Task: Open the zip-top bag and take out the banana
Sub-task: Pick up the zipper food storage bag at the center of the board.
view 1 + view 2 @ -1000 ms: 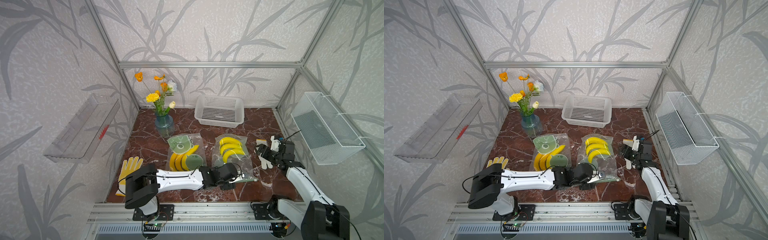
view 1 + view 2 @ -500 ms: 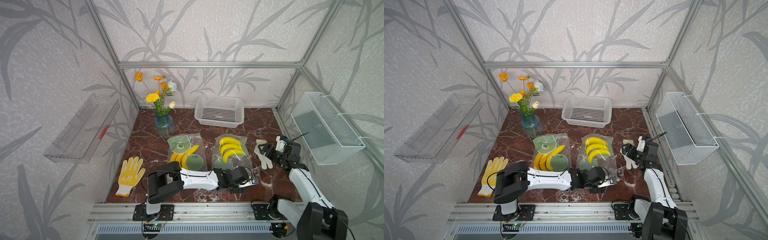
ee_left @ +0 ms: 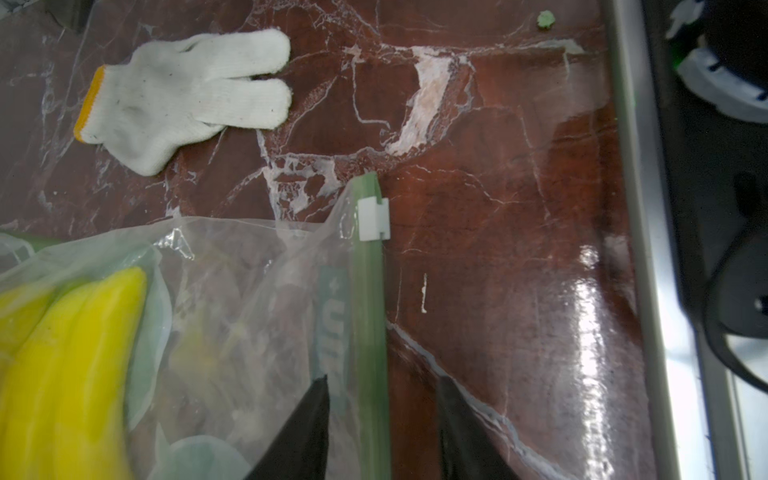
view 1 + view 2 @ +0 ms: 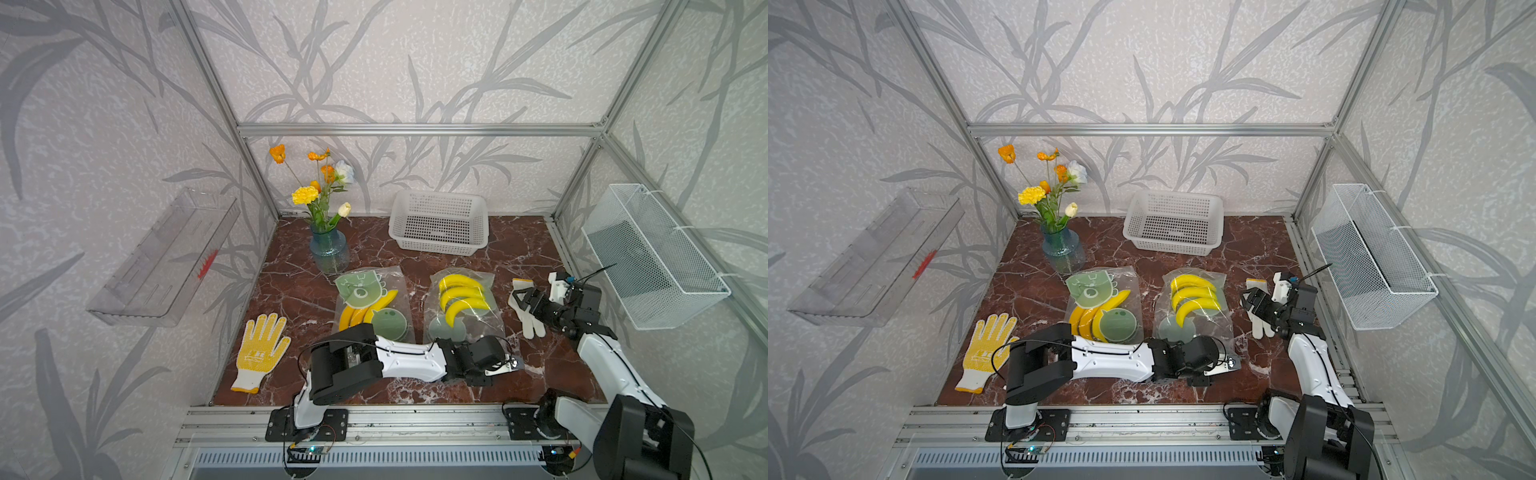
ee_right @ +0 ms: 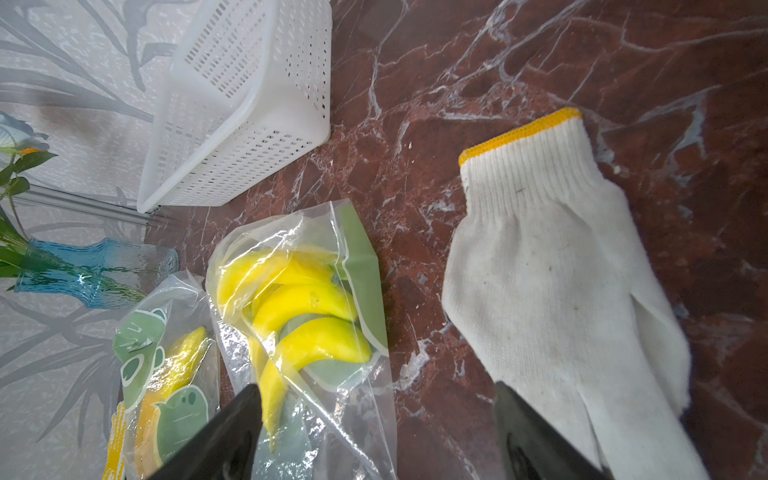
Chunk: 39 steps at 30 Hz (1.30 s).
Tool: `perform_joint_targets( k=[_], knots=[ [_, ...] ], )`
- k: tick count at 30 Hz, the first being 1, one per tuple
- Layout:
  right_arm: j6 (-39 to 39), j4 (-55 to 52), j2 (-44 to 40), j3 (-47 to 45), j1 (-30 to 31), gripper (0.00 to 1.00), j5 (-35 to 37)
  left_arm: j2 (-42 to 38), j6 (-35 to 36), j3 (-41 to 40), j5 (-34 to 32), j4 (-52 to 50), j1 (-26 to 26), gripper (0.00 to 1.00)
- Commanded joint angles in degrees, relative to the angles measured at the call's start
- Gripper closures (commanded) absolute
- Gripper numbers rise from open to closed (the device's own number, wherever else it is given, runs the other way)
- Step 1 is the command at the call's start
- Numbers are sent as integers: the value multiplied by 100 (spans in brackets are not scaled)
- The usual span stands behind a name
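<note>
A red-brown marble tabletop (image 4: 519,257) is shown with a clear plastic zip-top bag (image 4: 486,328) laid flat on it, its sealed mouth turned toward the left gripper (image 3: 382,379). Three yellow bananas (image 4: 461,297) are enclosed in the bag, deeper in than the gripper's fingertips and off to one side of them. A white knitted glove (image 5: 548,291) with a yellow cuff is seen just beneath the right gripper (image 5: 376,386), which is held above it with its jaws spread wide and nothing between them. It is probably kept there, clear of the bag, until a banana can be reached. The left gripper is set low over the bag's mouth, its jaws parted on either side of the bag's pale green zip strip (image 3: 370,291) but not pinching it. This placement is judged to prepare a hold on the bag's edge. A small white plastic slider (image 3: 374,219) is seen ahead of the fingertips, near the strip's far end, so the bag is taken to be unopened.
</note>
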Motion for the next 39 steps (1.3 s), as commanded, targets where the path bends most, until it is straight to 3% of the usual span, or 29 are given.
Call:
perform_joint_targets(
  k=[1,6,14,19,24,29,39],
  knots=[
    [-77,-72,17,29,-21,14,-119,103,123,25,-386,144,-33,64],
    [-64,-79,33,29,-26,14,-119,165,93,-4,-461,152,-32,72],
    [-77,-75,68,29,-24,14,-135,251,25,-63,-579,306,-32,75],
    [-80,-86,95,36,-25,14,-185,267,-74,-58,-604,328,9,100],
    [-251,-184,147,79,-25,14,-289,136,-287,-72,-451,272,123,100],
    [-405,-57,174,74,-22,16,-558,-192,-730,-82,100,88,442,100],
    [-509,1096,-334,-330,-16,20,-1418,-855,-1800,74,2575,-322,1776,100]
  ],
)
